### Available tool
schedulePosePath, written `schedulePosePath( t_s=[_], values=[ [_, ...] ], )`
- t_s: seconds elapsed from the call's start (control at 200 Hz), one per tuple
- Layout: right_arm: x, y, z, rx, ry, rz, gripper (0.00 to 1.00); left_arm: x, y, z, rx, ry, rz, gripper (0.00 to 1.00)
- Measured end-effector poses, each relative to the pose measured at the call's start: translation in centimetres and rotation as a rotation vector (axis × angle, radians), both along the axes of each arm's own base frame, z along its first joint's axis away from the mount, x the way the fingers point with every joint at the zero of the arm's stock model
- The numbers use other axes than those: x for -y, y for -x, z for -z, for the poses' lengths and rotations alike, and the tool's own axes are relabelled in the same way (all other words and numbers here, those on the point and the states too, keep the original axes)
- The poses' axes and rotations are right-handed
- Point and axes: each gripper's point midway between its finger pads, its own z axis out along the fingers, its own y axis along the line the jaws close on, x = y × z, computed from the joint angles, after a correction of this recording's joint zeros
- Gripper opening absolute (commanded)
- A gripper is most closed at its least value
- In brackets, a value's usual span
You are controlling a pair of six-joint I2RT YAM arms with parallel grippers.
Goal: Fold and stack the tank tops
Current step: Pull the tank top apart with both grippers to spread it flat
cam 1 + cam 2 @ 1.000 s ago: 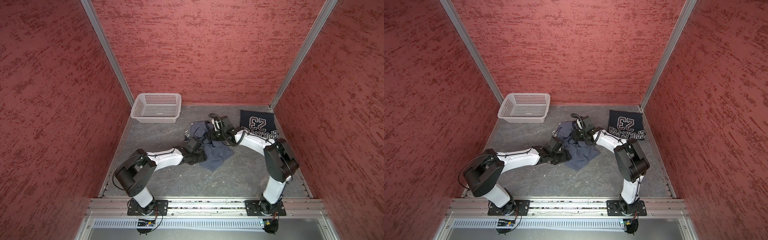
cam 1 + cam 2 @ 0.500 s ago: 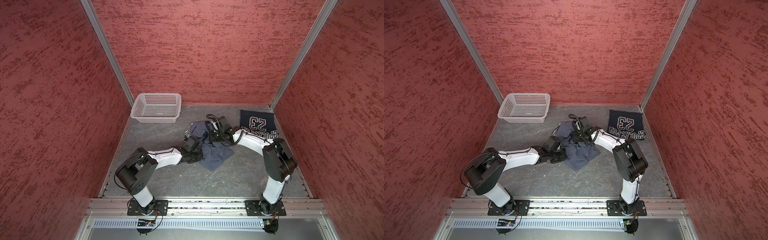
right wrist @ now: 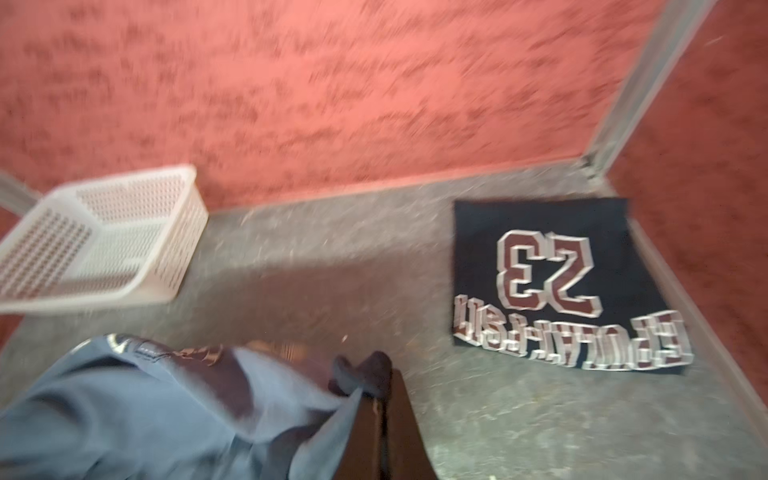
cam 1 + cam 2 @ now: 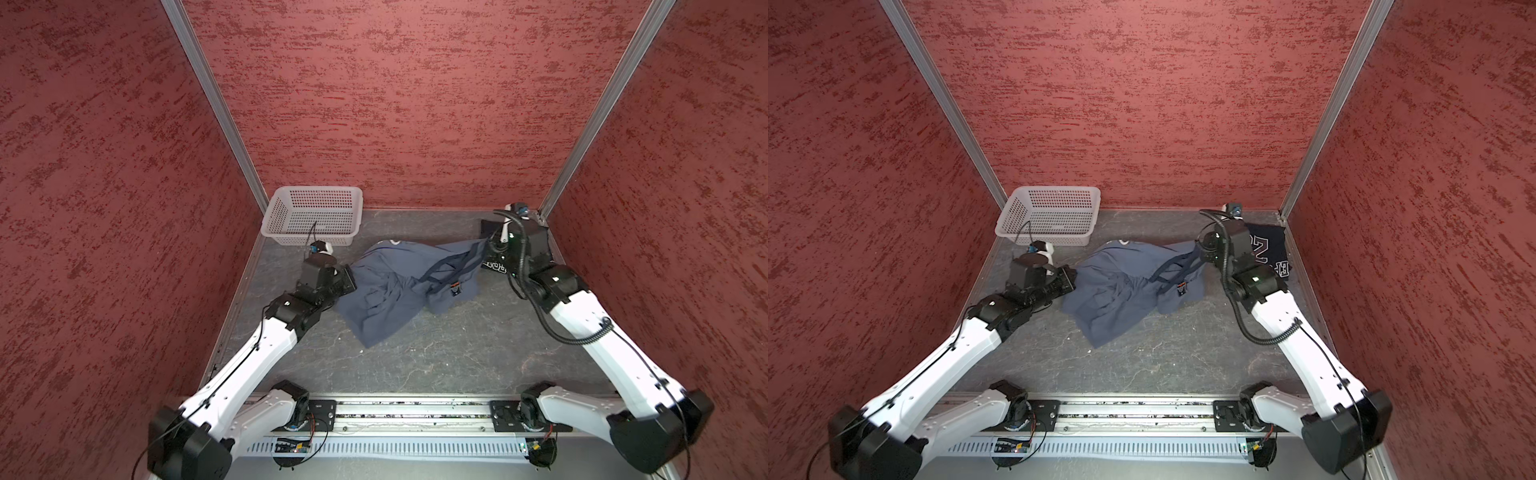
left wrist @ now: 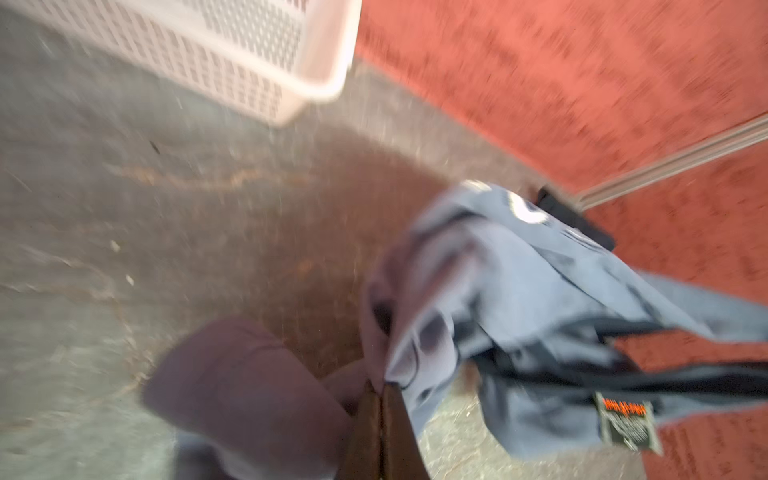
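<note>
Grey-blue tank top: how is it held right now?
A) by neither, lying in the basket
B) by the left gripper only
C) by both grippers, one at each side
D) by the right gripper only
C: the left gripper is shut on one edge of the grey-blue tank top and the right gripper is shut on the opposite side, so the cloth is drawn out between them above the table.

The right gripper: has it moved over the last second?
Yes. The right gripper, shut on the grey-blue tank top, has moved right, away from the white basket and toward the folded navy top in the far corner.
</note>
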Motion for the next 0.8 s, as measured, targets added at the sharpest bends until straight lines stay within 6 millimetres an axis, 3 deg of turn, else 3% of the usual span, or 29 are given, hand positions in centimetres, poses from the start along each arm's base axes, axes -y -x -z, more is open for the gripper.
schedulePosePath(
  t_s=[0.065, 0.14, 0.215, 0.265, 0.361, 0.431, 0.501, 0.571, 0.681, 0.796],
  values=[
    [0.8, 0.6, -0.4, 0.015, -0.014, 0.012, 0.00, -0.9, -0.1, -0.9, 0.027, -0.001, -0.016, 0.00],
    [1.1, 0.6, 1.6, -0.027, -0.029, 0.008, 0.00, -1.6, -0.6, -0.2, 0.003, -0.006, -0.035, 0.00],
    [1.3, 0.1, 5.7, -0.122, -0.048, 0.000, 0.00, -2.0, -1.6, 2.1, -0.069, -0.017, -0.045, 0.00],
    [1.6, -0.5, 9.4, -0.212, -0.060, 0.009, 0.00, -2.2, -2.2, 4.6, -0.152, -0.031, -0.052, 0.00],
    [2.5, -0.5, 16.9, -0.410, -0.074, 0.033, 0.29, -2.4, -2.5, 9.2, -0.304, -0.054, -0.051, 0.00],
    [3.4, 0.0, 20.2, -0.508, -0.077, 0.060, 0.44, -2.4, -2.3, 11.3, -0.379, -0.060, -0.043, 0.00],
    [4.0, 0.0, 21.1, -0.541, -0.074, 0.080, 0.55, -2.2, -2.1, 12.1, -0.412, -0.056, -0.033, 0.01],
    [4.3, -0.1, 20.6, -0.534, -0.070, 0.087, 0.63, -2.0, -2.0, 12.2, -0.419, -0.048, -0.022, 0.01],
    [3.8, -0.2, 19.4, -0.508, -0.067, 0.075, 0.65, -1.9, -2.1, 12.0, -0.417, -0.039, -0.016, 0.02],
    [0.9, 0.5, 19.4, -0.515, -0.041, 0.002, 0.63, -1.8, -2.2, 11.8, -0.404, -0.031, -0.012, 0.02]
  ],
)
